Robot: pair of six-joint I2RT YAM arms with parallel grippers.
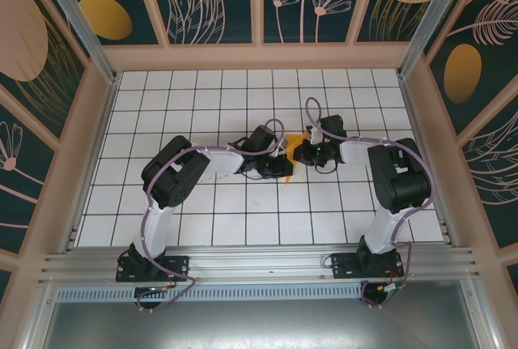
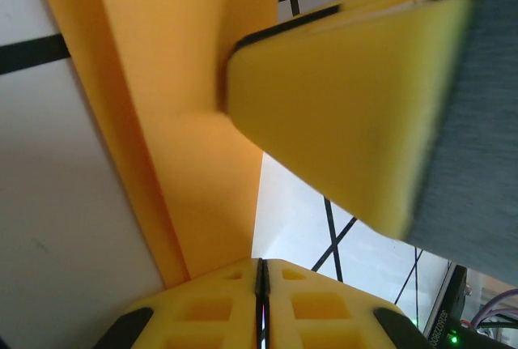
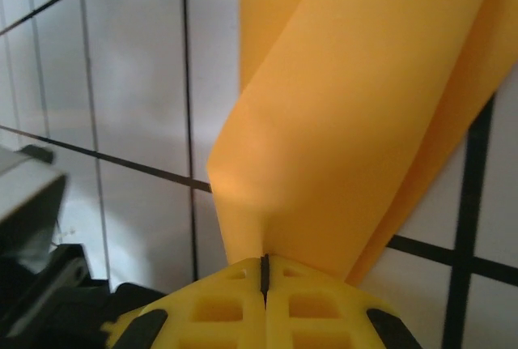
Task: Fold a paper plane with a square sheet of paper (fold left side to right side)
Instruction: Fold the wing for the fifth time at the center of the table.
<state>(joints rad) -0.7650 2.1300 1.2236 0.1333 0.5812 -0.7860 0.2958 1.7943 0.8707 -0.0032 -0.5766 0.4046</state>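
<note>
Desk: white square tiles, dark lines in regular grid. Pale raised border on left, far and right sides. Aluminium rail along near edge; left arm base and right arm base bolted there. Square sheet of paper, bright orange, creased, near desk middle; mostly close to tiles, contact with desk unclear.
</note>
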